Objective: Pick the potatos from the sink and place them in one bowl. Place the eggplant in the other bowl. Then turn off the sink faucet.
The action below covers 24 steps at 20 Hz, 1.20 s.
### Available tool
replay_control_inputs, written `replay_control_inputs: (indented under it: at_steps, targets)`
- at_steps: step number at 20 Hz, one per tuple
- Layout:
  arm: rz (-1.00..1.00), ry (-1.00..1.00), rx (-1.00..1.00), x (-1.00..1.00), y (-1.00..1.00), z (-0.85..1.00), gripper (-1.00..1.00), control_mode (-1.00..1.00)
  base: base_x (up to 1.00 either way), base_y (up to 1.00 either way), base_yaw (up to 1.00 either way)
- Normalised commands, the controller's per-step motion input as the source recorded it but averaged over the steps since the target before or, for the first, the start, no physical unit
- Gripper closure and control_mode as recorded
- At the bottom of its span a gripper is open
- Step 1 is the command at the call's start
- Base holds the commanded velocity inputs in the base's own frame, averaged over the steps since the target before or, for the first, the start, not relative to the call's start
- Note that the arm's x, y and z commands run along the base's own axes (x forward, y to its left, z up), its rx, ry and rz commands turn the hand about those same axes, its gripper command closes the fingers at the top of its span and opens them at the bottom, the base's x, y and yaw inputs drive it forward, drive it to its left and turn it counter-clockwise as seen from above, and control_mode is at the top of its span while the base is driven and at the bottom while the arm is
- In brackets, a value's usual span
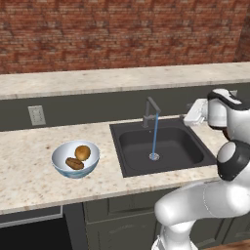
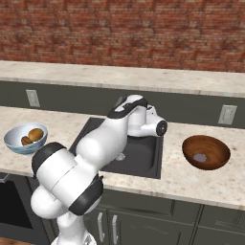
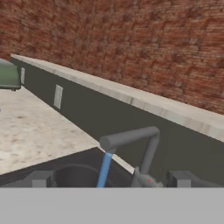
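Above the dark rectangular sink (image 1: pixel 163 146), jaws wide beside the angular grey metal faucet (image 3: pixel 135 146).

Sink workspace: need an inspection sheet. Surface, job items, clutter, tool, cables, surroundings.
Surface: speckled beige counter around a dark sink.
Job's things: two potatoes in the pale blue bowl, left of the sink; grey eggplant in the brown bowl, right of the sink; faucet running, blue stream falling to the drain.
Clutter: green appliance on the counter, at the left edge of the hand view.
Tool: tool open and empty, fingertips near the faucet base in the hand view.
Cables: nothing seen.
Surroundings: brick wall, raised ledge behind the counter, wall outlets, dark cabinets below.
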Motion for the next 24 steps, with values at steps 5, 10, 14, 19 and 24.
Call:
replay_control_inputs:
  at_steps: [5, 10, 14, 19, 24]
  targets:
    - [0.00, 0.00, 0.10, 0.28, 0.00, -0.03, -1.00, -1.00, 0.00, 0.00, 0.00]
    - [0.00, 0.00, 0.09, 0.21, 0.00, -0.04, -1.00, -1.00, 0.00, 0.00, 0.00]
    - [0.00, 0.00, 0.08, 0.19, 0.00, -0.06, -1.00, -1.00, 0.00, 0.00, 0.00]
    - [0.00, 0.00, 0.07, 0.15, 0.00, -0.07, -1.00, -1.00, 0.00, 0.00, 0.00]
    - [0.00, 0.00, 0.06, 0.17, 0.00, -0.08, -1.00, -1.00, 0.00, 0.00, 0.00]
